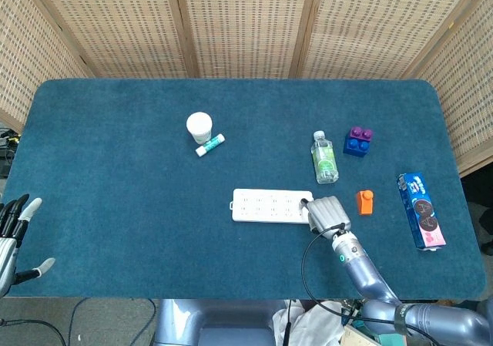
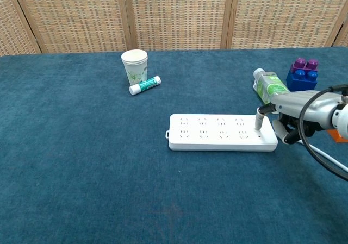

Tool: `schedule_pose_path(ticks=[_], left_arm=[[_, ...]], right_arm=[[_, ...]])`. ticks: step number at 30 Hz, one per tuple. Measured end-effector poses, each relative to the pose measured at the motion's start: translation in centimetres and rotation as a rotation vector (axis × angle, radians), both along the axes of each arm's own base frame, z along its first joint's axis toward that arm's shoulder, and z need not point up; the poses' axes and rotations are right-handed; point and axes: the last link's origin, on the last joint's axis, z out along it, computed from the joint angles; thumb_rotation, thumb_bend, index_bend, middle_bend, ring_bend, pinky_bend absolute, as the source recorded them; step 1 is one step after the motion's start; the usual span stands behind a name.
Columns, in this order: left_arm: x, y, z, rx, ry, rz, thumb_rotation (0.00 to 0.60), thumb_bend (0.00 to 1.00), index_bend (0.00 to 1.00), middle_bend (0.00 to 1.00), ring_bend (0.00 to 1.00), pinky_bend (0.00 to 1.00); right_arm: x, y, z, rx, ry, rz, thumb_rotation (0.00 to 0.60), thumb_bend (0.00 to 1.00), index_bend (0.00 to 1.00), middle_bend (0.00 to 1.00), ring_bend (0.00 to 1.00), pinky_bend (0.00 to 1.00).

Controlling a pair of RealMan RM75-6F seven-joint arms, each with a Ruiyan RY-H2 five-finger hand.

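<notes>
A white power strip (image 1: 269, 205) (image 2: 217, 131) lies flat on the blue table, its white cable (image 2: 321, 154) trailing off to the right. My right hand (image 1: 326, 213) (image 2: 296, 111) sits at the strip's right end. One finger (image 2: 259, 122) points down and touches the strip's top near that end, while the other fingers are curled in and hold nothing. My left hand (image 1: 11, 234) hangs beyond the table's front left corner, fingers spread and empty. It shows only in the head view.
A paper cup (image 1: 199, 126) (image 2: 135, 66) and a glue stick (image 1: 209, 145) (image 2: 144, 85) sit back left. A lying water bottle (image 1: 324, 158) (image 2: 267, 85), purple-blue blocks (image 1: 357, 141) (image 2: 302, 73), an orange block (image 1: 365, 202) and a cookie pack (image 1: 420, 209) surround the right hand.
</notes>
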Motion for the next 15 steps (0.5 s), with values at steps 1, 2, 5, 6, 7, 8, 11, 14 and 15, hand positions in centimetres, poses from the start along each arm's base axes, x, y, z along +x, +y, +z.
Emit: schedule_pose_path(ticks=[1, 2, 5, 6, 7, 8, 11, 14, 15], left_arm=[[0.0, -0.01, 0.0, 0.0, 0.0, 0.0, 0.6, 0.0, 0.0, 0.0, 0.0, 0.0], [0.0, -0.02, 0.0, 0.0, -0.001, -0.001, 0.6, 0.0, 0.0, 0.0, 0.0, 0.0], [0.01, -0.03, -0.01, 0.0, 0.0, -0.001, 0.6, 0.0, 0.0, 0.0, 0.0, 0.0], [0.02, -0.03, -0.02, -0.001, 0.0, -0.001, 0.6, 0.0, 0.0, 0.0, 0.0, 0.0], [0.01, -0.04, -0.04, -0.002, 0.0, -0.001, 0.6, 0.0, 0.0, 0.0, 0.0, 0.0], [0.01, -0.04, -0.04, -0.002, 0.001, -0.001, 0.6, 0.0, 0.0, 0.0, 0.0, 0.0], [-0.01, -0.02, -0.01, 0.0, 0.0, 0.0, 0.6, 0.0, 0.0, 0.0, 0.0, 0.0], [-0.02, -0.01, 0.01, 0.0, 0.0, 0.0, 0.6, 0.0, 0.0, 0.0, 0.0, 0.0], [-0.02, -0.02, 0.01, 0.0, -0.001, 0.0, 0.6, 0.0, 0.0, 0.0, 0.0, 0.0]], right_arm=[[-0.02, 0.01, -0.08, 0.001, 0.004, -0.001, 0.6, 0.81, 0.31, 0.88, 0.92, 1.0], [-0.05, 0.04, -0.19, 0.003, 0.009, -0.002, 0.6, 0.81, 0.31, 0.88, 0.92, 1.0], [0.01, 0.13, -0.48, 0.008, 0.018, -0.001, 0.6, 0.81, 0.31, 0.88, 0.92, 1.0], [0.04, 0.15, -0.55, 0.01, 0.021, -0.001, 0.6, 0.81, 0.31, 0.88, 0.92, 1.0], [0.05, 0.17, -0.63, 0.011, 0.025, 0.0, 0.6, 0.81, 0.31, 0.88, 0.92, 1.0], [0.06, 0.18, -0.74, 0.012, 0.032, 0.0, 0.6, 0.81, 0.31, 0.88, 0.92, 1.0], [0.01, 0.12, -0.98, 0.014, 0.05, -0.01, 0.6, 0.81, 0.31, 0.88, 0.92, 1.0], [0.06, 0.02, -1.02, 0.011, 0.068, -0.017, 0.6, 0.81, 0.32, 0.88, 0.92, 1.0], [0.13, 0.02, -0.98, 0.009, 0.069, -0.018, 0.6, 0.81, 0.32, 0.88, 0.92, 1.0]])
